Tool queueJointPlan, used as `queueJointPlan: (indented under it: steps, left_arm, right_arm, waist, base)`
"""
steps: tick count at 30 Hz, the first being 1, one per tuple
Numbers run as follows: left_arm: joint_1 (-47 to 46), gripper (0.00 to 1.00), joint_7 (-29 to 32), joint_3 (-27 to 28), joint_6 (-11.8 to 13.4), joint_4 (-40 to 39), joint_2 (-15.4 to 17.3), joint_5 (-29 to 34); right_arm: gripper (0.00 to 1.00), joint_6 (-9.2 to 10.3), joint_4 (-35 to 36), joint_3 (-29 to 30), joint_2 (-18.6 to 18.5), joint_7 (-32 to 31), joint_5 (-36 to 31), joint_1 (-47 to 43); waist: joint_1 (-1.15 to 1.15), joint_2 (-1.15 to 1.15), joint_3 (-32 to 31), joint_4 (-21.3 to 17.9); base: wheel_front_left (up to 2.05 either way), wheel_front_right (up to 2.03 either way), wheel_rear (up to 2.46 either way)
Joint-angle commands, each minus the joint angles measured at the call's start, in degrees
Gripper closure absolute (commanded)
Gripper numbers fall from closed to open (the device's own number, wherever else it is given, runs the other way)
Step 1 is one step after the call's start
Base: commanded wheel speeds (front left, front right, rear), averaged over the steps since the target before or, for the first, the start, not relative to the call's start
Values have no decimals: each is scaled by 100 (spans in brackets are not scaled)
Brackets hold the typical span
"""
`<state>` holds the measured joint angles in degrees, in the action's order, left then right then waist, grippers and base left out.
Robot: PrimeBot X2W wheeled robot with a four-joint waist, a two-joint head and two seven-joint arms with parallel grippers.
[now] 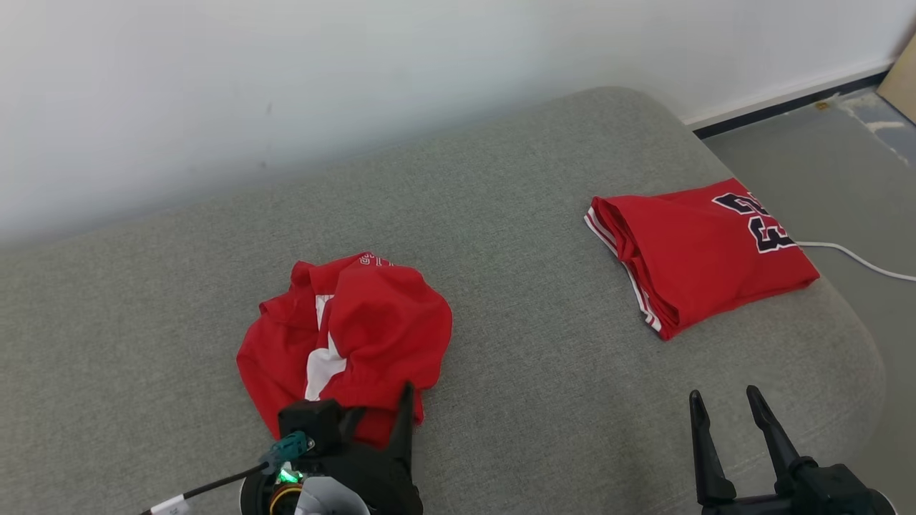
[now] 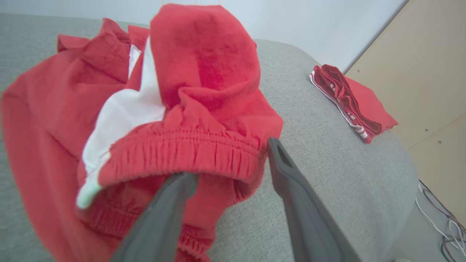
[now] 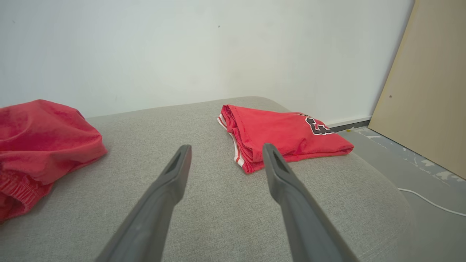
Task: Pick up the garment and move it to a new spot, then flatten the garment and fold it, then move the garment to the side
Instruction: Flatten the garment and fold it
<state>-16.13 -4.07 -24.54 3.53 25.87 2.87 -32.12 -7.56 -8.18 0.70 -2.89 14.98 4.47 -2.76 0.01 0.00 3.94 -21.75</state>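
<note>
You'll find the crumpled red garment [image 1: 358, 322] at the lower left of centre in the head view, heaped on the grey cushion [image 1: 537, 214] with a white patch showing among its folds. Your left gripper [image 2: 231, 158] is at the garment's near edge, at the bottom of that frame. In the left wrist view its fingers stand spread, not clamped, with the gathered elastic waistband [image 2: 182, 153] lying across the gap between them. The left fingertip is tucked under the waistband's lip and the right fingertip sits just beside the cloth's edge. Your right gripper [image 1: 723, 395] is at the lower right of the head view, its fingers apart and holding nothing, above bare cushion. A folded red jersey [image 1: 708, 265] with dark numerals lies at the right of the frame, well apart from the crumpled garment. Past it a white cable [image 1: 859, 259] runs along the floor.
</note>
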Motion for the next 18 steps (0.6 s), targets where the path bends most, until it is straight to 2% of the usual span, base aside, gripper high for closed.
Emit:
queueJointPlan:
  steps: [1,9,16,18]
  left_arm:
    - [-85,100,-76,-27,28,24,7,42]
    - [-292,100,-174,-132,-8,-121,4,98]
    - [-1252,100,-33,-393,-195,-572,3,148]
    - [-1558,100,-37,-496,-178,-776,2,77]
  right_arm:
    - [0,17,0,-11,2,27,48,32]
    - [0,17,-7,8,2,27,56,-4]
    - [0,17,-35,-15,1,27,65,27]
    - [0,17,-40,-31,1,27,66,32]
  waist:
    - [-1,0,-17,33]
    - [-1,0,-53,174]
    - [-1,0,-106,291]
    - [-1,0,-117,289]
  base:
    - [0,0,0]
    - [0,0,0]
    - [0,0,0]
    - [0,0,0]
